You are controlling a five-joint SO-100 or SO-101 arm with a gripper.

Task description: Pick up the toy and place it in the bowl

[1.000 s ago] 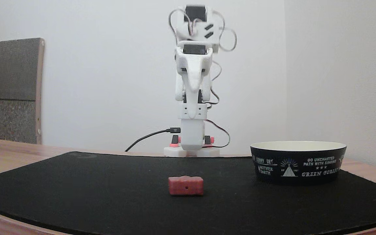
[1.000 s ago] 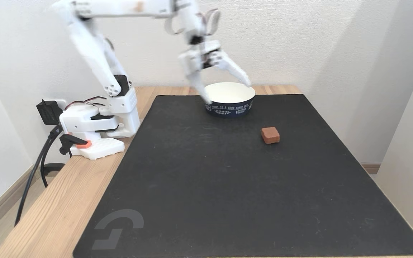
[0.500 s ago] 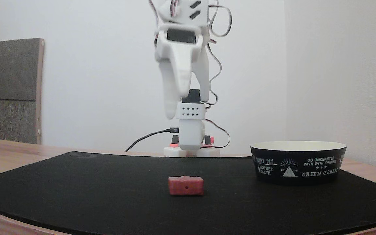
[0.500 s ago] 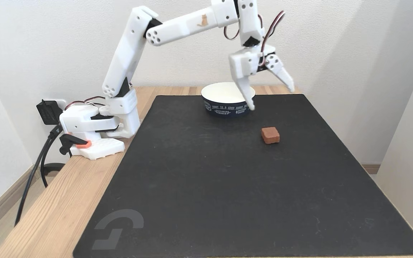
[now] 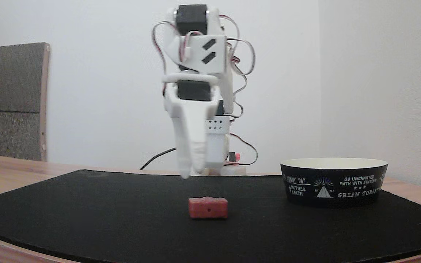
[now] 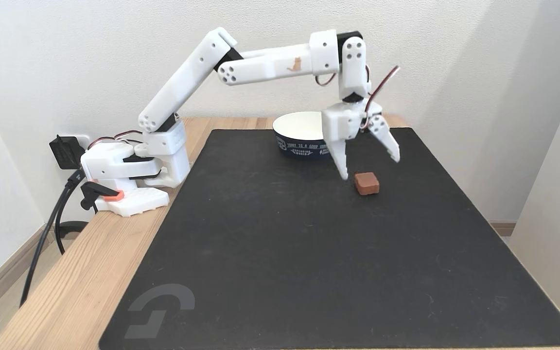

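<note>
The small red rectangular block with a bumpy top (image 6: 366, 183) lies flat on the black mat, right of centre and toward the far end in the high fixed view; in the low fixed view (image 5: 208, 208) it sits at mid-mat, showing a tiny dark hole on its near side. It looks light and stiff, with a matte, slightly grainy skin that should not slip much. Its flat, parallel side faces seem the best place to pinch, low and across the shorter width, since the lumpy top offers poor contact.

Just above and a little left of it in the high view hangs the white plastic two-finger gripper (image 6: 370, 167), its fingers spread wide and pointing down, holding nothing. One finger (image 6: 339, 160) is near the block's left side; the other (image 6: 390, 145) is raised further off.

Beyond, at the mat's far edge, stands the wide shallow round bowl (image 6: 304, 146), black outside with white lettering and cream inside; its walls look thin and rigid. The black mat (image 6: 309, 272) is flat with a fine, faintly scuffed texture, lying on a pale wooden table (image 6: 85, 282).
</note>
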